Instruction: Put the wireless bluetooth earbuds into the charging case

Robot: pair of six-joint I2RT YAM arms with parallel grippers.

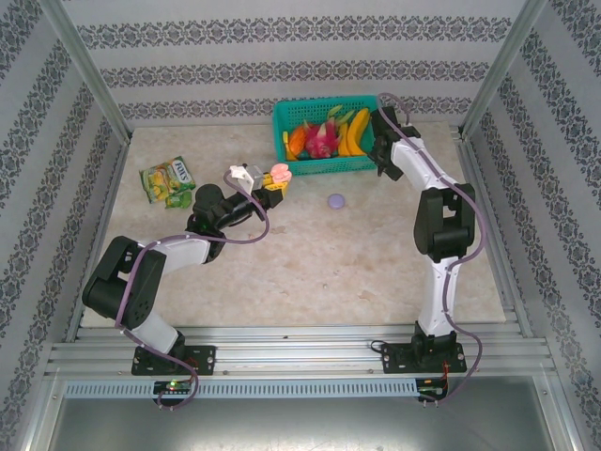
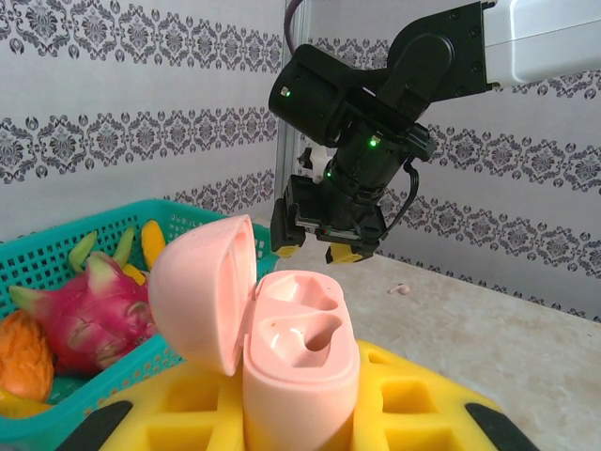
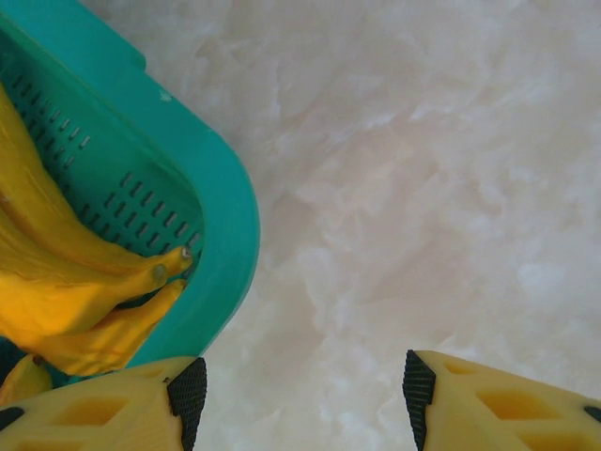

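Both sockets of the open pink case [image 2: 300, 352], clamped in the left end effector [image 1: 270, 191], are sitting empty, one tiny pink earbud [image 2: 401, 289] is lying on the desk [image 2: 488, 343] beyond, and the right end effector [image 3: 300, 385] is hovering wide, holding nothing.

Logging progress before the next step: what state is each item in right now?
pink case: lid open, both wells empty
left gripper: shut on the pink case
right gripper: open, empty
purple case: looks closed, lying on table
pink earbud: loose on table
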